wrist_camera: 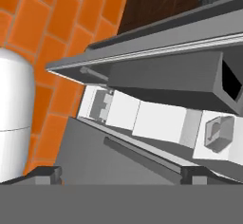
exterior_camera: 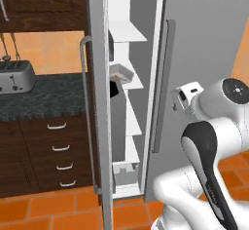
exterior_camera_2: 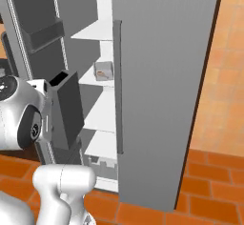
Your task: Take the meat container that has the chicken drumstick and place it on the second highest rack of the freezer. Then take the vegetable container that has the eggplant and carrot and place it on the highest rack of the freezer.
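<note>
On the freezer [exterior_camera_2: 102, 66] shelf, a container [exterior_camera_2: 103, 70] sits.

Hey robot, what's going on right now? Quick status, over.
Gripper open, holding nothing. Freezer door ajar; one container sits on a rack, contents too small to tell. Wider grey door stands beside the gap.

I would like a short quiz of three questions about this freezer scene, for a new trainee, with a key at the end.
1. True or false: the freezer door stands open.
2. A pale container sits on a white shelf. Counting from the highest visible shelf, is it on the A) first, B) second, or C) third?
3. Fill in: the gripper jaws are ____, with nothing between them.

Key:
1. True.
2. B, the second shelf as seen in the right base view; its contents cannot be made out.
3. Open.
</note>
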Robot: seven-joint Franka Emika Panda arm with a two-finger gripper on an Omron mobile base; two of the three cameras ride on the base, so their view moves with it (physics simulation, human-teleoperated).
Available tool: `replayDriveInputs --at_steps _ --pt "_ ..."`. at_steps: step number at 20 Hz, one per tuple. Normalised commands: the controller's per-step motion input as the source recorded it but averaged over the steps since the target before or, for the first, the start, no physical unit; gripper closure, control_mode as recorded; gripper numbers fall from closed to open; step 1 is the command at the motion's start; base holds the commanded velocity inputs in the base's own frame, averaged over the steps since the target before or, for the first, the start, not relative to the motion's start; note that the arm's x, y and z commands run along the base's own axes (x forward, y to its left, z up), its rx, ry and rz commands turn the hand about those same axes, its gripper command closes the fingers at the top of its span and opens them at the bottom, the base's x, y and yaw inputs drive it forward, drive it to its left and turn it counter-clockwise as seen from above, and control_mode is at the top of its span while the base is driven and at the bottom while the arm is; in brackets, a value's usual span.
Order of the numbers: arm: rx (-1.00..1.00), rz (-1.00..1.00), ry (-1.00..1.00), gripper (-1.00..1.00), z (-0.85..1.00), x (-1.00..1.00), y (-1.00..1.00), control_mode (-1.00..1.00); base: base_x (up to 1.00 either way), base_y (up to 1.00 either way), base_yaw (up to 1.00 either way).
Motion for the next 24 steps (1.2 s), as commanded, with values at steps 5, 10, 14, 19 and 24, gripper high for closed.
replayDriveInputs --at_steps 5,10,14,19,24 --pt "0.0 0.0 0.0 -1.0 0.0 0.0 0.0 1.0 -0.79 0.53 0.14" --pt "0.0 0.0 0.0 -1.0 0.0 0.0 0.0 1.0 -0.47 0.99 0.1" --pt "0.0 0.0 0.0 -1.0 0.0 0.0 0.0 1.0 -0.41 0.37 0.35" --pt "0.0 0.0 0.0 -1.0 0.0 0.0 0.0 1.0 -0.2 -0.71 0.11" --pt "0.0 0.0 0.0 -1.0 0.0 0.0 0.0 1.0 -0.04 -0.96 0.15"
